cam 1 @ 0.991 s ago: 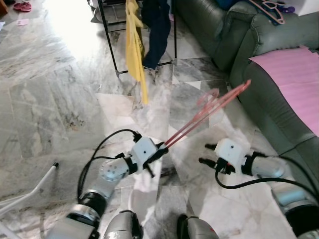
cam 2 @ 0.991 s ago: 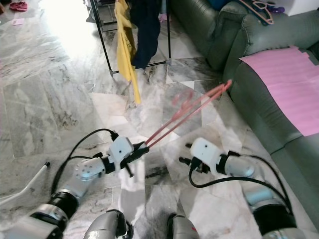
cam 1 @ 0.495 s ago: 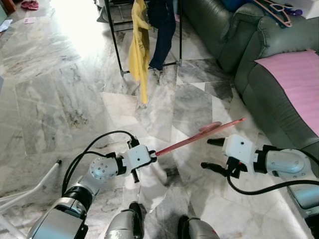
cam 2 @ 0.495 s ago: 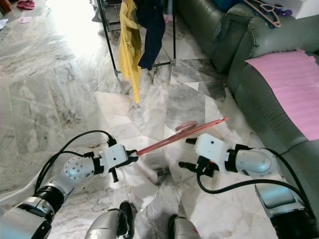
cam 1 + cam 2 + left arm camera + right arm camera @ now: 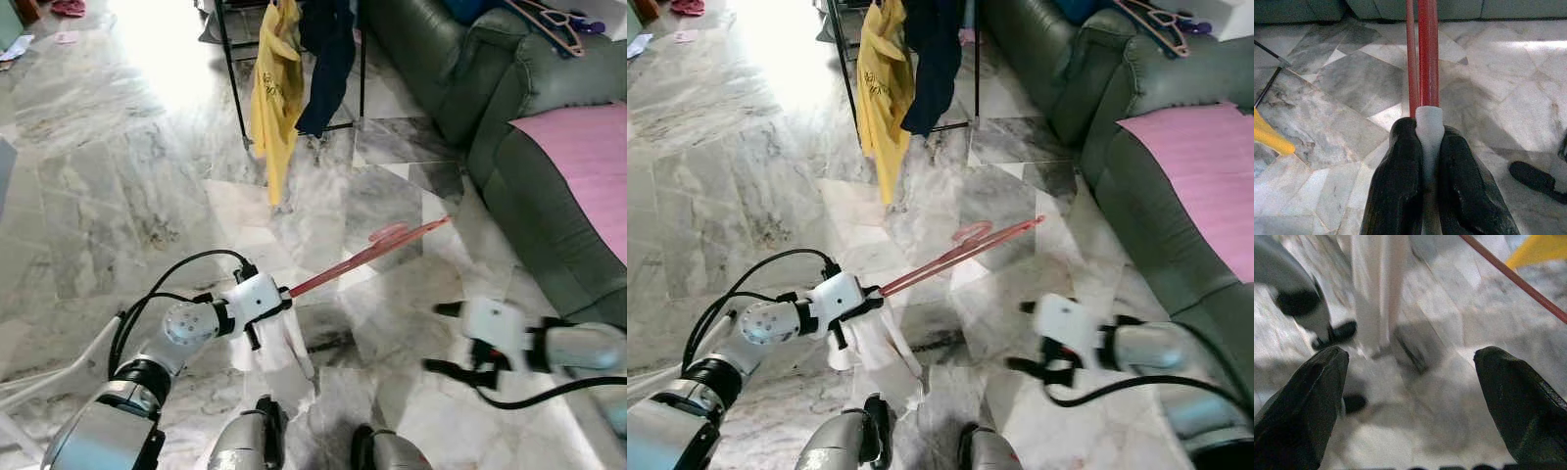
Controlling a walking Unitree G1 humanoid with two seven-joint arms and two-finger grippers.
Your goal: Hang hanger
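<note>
The left claw (image 5: pixel 284 300) pinches one end of the red hanger (image 5: pixel 367 253); its long side points past the clothes rack (image 5: pixel 235 93); the right claw (image 5: pixel 443 338), spread wide, is farther from the rack.

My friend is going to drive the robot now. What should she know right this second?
Left gripper: shut on the red hanger, which has a white cloth hanging under it and points out over the marble floor.
Right gripper: open, holding nothing, off to the hanger's right.
Clothes rack stands ahead with a yellow garment and a dark garment on it.
Done: hanger picked up.
Left: carry it to the rack and hook it on.
</note>
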